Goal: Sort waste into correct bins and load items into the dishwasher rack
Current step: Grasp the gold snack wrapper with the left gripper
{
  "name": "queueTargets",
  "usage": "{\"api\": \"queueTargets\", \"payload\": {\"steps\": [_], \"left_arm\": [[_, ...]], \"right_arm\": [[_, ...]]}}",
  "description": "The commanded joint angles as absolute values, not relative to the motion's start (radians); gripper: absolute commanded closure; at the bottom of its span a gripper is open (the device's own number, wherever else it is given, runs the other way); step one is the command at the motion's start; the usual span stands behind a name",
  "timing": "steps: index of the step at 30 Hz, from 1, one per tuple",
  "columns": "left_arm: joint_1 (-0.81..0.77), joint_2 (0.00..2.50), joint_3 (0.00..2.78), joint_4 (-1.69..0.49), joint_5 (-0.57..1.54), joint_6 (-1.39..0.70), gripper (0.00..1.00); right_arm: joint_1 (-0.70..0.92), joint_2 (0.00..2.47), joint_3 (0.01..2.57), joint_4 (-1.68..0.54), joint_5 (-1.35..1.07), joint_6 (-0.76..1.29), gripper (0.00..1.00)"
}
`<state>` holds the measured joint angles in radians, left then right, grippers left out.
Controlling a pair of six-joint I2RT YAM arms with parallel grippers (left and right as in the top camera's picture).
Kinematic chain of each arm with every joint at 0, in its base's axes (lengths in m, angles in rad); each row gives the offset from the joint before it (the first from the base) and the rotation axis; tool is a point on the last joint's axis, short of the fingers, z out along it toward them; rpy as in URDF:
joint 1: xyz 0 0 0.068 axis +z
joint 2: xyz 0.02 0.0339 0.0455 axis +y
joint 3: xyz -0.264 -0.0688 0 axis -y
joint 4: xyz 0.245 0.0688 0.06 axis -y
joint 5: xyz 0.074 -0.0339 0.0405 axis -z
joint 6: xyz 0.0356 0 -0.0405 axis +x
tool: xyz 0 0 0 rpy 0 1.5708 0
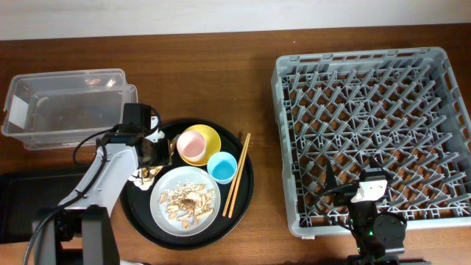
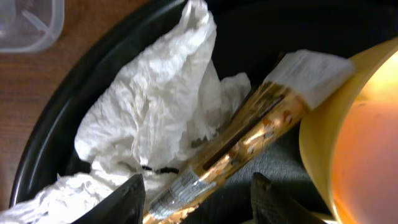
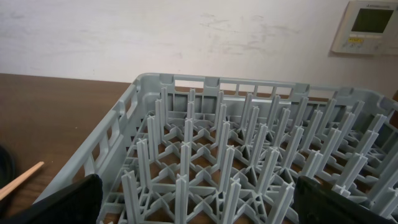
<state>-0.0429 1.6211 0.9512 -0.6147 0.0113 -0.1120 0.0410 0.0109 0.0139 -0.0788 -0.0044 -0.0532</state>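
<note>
the wrapper [image 2: 239,134], gold-brown and shiny with a white end, lies slantwise on the round tray [image 2: 53,121]. its upper end leans against the yellow bowl [image 2: 314,146] and its lower end runs down between the fingers [image 2: 132,200] of my left gripper [image 2: 199,202]. those fingers are spread, one to each side of the wrapper; whether either touches it i cannot tell. a crumpled white napkin [image 2: 146,121] lies just beside the wrapper and partly under it.

from overhead, a pink cup [image 1: 192,147] sits inside the bowl, and a blue cup [image 1: 221,168] stands just beside it. a pale plate [image 1: 163,213] near the front of the tray carries tan scraps [image 1: 188,199]. the chopsticks [image 1: 237,175] lie together along the tray's right side.

the clear tub [image 1: 66,107] stands on the table [image 1: 221,73] behind and left of the tray. the flat black tray [image 1: 29,199] lies at the left edge, partly under my left arm.

the grey rack [image 1: 375,125] fills the right of the table. my right gripper [image 3: 205,208] is over its near edge, fingers spread wide, holding nothing.
</note>
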Motion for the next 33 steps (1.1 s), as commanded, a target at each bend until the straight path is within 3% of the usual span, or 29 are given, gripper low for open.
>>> {"api": "queueTargets", "payload": {"steps": [1, 5, 8, 12, 16, 18, 21, 33], "left_arm": [[-0.048, 1.624, 0.936, -0.587, 0.012, -0.096, 0.46], [-0.048, 1.676, 0.933, -0.583, 0.012, -0.096, 0.46], [-0.048, 1.688, 0.934, -0.583, 0.012, -0.096, 0.54], [-0.048, 1.681, 0.936, -0.583, 0.011, -0.096, 0.57], [-0.048, 1.663, 0.937, -0.584, 0.012, -0.096, 0.79], [-0.048, 1.647, 0.937, -0.587, 0.012, -0.098, 0.83], [-0.048, 1.604, 0.937, -0.605, 0.012, -0.13, 0.99], [-0.047, 1.333, 0.937, -0.706, 0.065, -0.207, 0.99]], "right_arm": [[0.044, 0.004, 0.006, -0.081, 0.001, -0.052, 0.02], [0.044, 0.004, 0.006, -0.081, 0.001, -0.052, 0.02], [0.044, 0.004, 0.006, -0.081, 0.001, -0.052, 0.02], [0.044, 0.004, 0.006, -0.081, 0.001, -0.052, 0.02], [0.044, 0.004, 0.006, -0.081, 0.001, -0.052, 0.02], [0.044, 0.004, 0.006, -0.081, 0.001, -0.052, 0.02], [0.044, 0.004, 0.006, -0.081, 0.001, -0.052, 0.02], [0.044, 0.004, 0.006, -0.081, 0.001, -0.052, 0.01]]}}
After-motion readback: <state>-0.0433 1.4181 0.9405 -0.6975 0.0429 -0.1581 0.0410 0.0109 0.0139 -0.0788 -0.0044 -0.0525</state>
